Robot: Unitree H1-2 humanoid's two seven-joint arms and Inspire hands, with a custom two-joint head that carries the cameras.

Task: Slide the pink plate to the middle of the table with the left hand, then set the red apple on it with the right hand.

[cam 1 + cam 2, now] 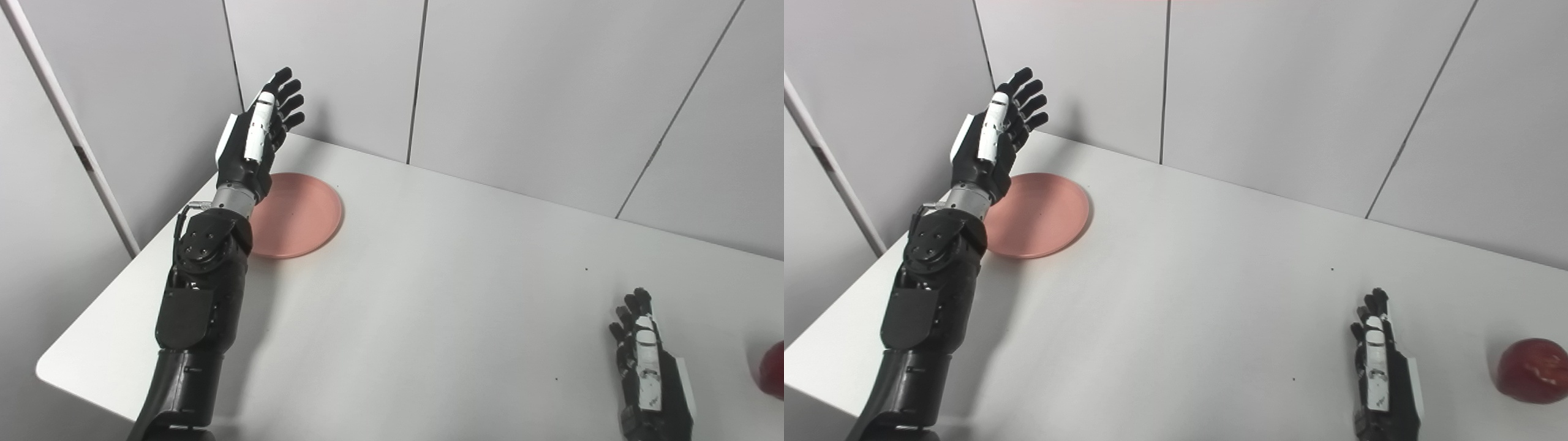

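The pink plate (297, 215) lies flat near the table's far left corner. My left hand (260, 131) is open and empty, raised above the plate's far left edge with fingers stretched toward the wall; its wrist hides part of the plate. The red apple (1531, 370) sits on the table at the right edge, cut off in the left eye view (773, 370). My right hand (1381, 373) is open and empty, low over the table at the bottom right, left of the apple and apart from it.
The white table (441, 294) ends at grey wall panels (520, 92) behind and on the left. Its left front corner shows at the lower left. A few small dark specks lie on the top.
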